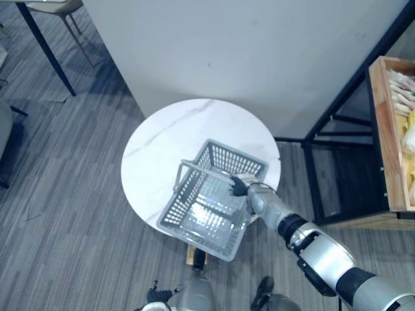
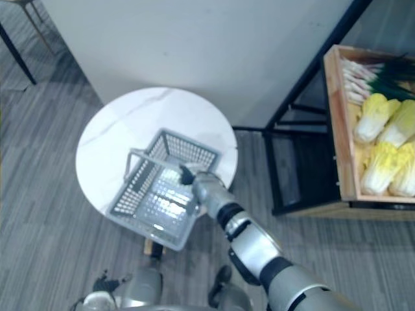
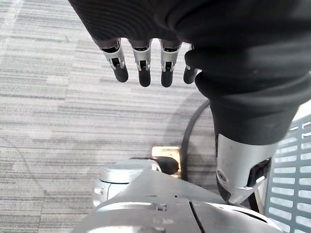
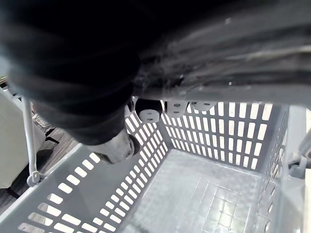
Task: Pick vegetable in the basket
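Right hand at the grey basket
Its fingers curl round the handle; the basket sits on the round white table. Cabbages lie in the wooden crate, close together. Left hand hangs straight-fingered above the floor.

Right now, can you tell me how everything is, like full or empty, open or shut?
Basket: empty, standing on the round table, handle raised.
Wooden crate: holds cabbages and green onions.
Left hand: open, hanging over the floor.
Right hand: at the basket's handle; grip hidden.
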